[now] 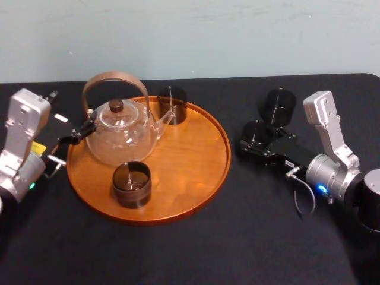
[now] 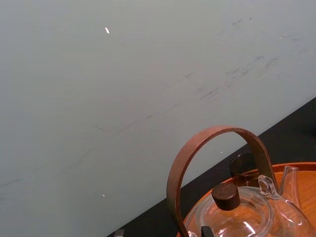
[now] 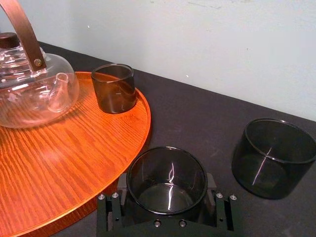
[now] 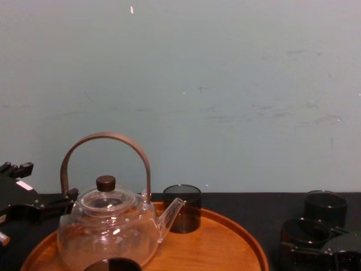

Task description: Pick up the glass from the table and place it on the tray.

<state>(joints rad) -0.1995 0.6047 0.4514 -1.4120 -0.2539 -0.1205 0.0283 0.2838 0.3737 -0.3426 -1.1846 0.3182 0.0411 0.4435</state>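
Glass (image 3: 166, 174) base behind right pincer (image 3: 166, 198)

Mostly bare right half of tray (image 1: 199, 151), teapot (image 1: 122, 133) leftward

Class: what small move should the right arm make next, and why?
Probably lift straight up: the right gripper clasps the glass on the table, beside the raised rim of the tray. The left gripper rests by the teapot.

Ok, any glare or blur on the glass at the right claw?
Right wrist view: glass in the right claw sharp, just thin light streaks inside. Head view: soft, that glass blends into the black table. Left claw sits at the tray's rim.
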